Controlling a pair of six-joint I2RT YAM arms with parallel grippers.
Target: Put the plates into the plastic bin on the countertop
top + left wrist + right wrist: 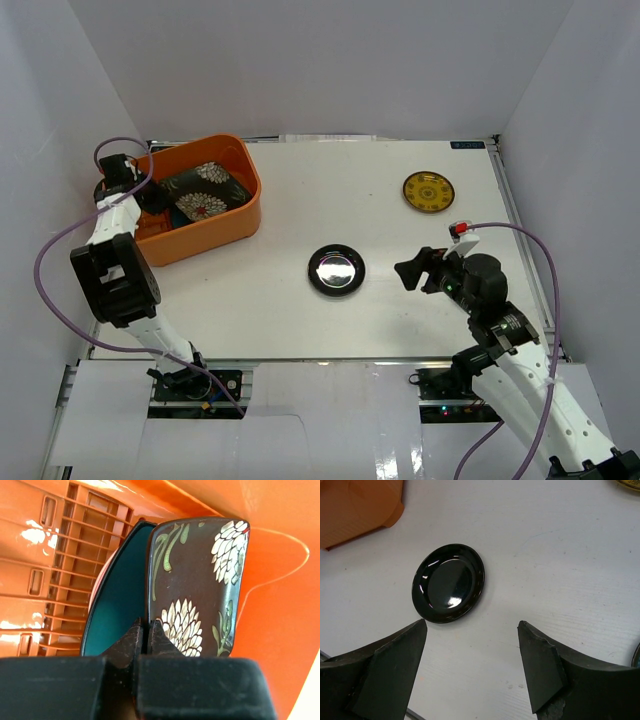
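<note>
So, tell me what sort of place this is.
Probably a robot test cell, not a kitchen: a white table boxed in by plain grey walls, the left arm and right arm mounted at its near edge.

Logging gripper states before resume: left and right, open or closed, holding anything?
Left gripper: closed on the black floral plate, inside the orange bin.
Right gripper: open, empty.

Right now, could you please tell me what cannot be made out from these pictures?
Top external: how many plates lie under the black floral plate in the orange bin; it and the left arm cover them.
Left wrist: most of the teal plate, hidden behind the black floral plate.
Right wrist: the yellow plate, cut by the top edge; a dark rim at the right edge, unidentifiable.
</note>
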